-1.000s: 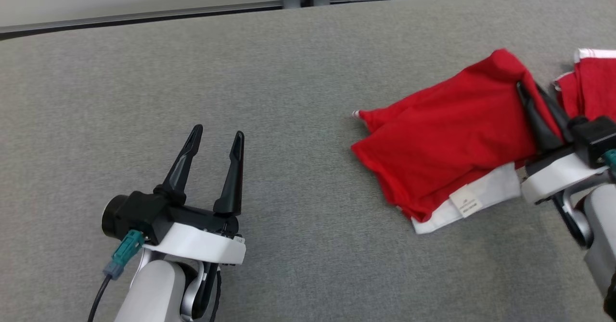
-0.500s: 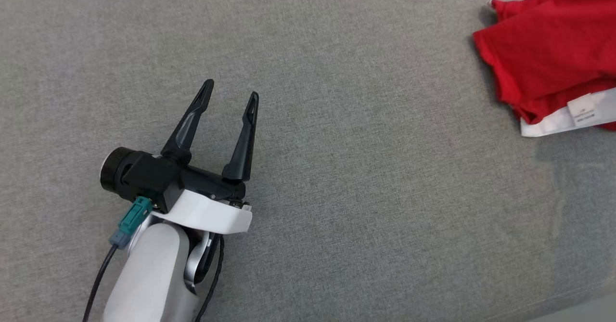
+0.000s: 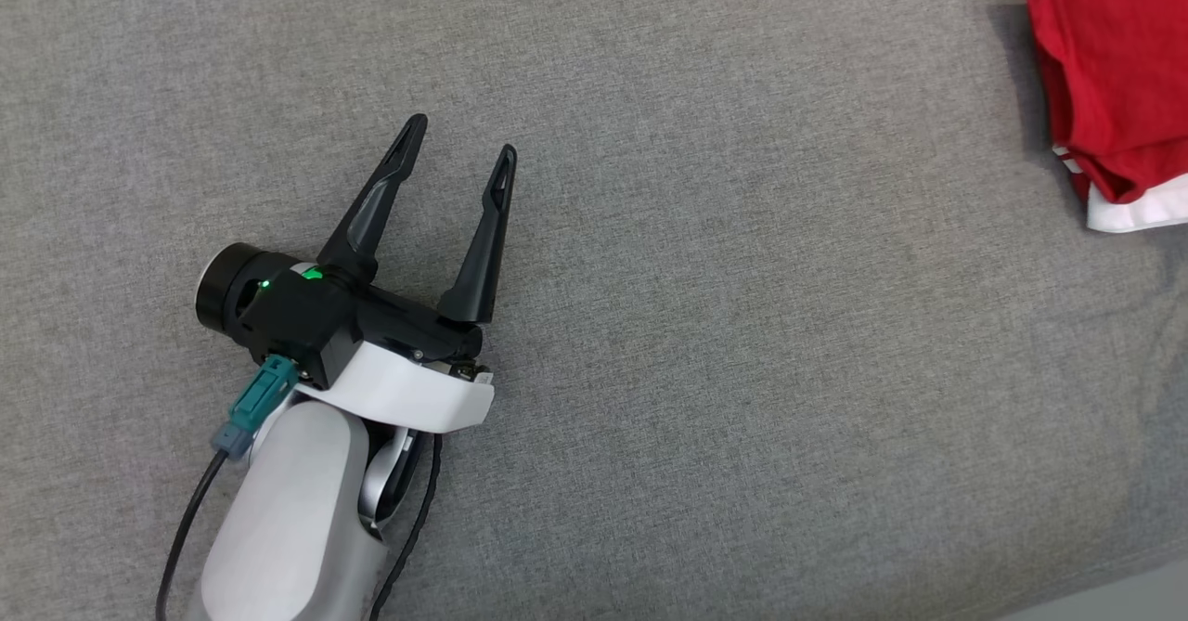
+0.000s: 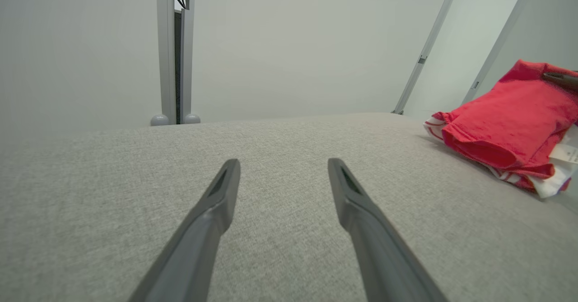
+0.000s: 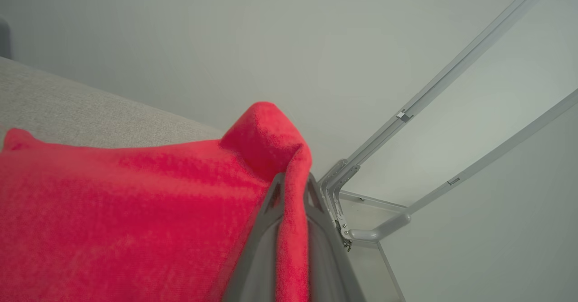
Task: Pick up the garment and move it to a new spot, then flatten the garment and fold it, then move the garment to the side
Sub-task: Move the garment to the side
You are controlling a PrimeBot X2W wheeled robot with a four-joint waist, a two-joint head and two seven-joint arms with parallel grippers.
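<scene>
One red garment bunched at the far right of the grey tabletop, white hem showing under the red folds. Pinched at a raised fold by the right pincer, both dark fingers clenched on the cloth (red fabric squeezed up between them in the right wrist view). Resting otherwise on another folded red garment, white label at the lower edge in the left wrist view. Well apart to the left, the left pincer, released, fingers spread and empty over bare grey fabric. Green light lit on its housing. Beyond the tabletop, pale wall and grey frame rails.
</scene>
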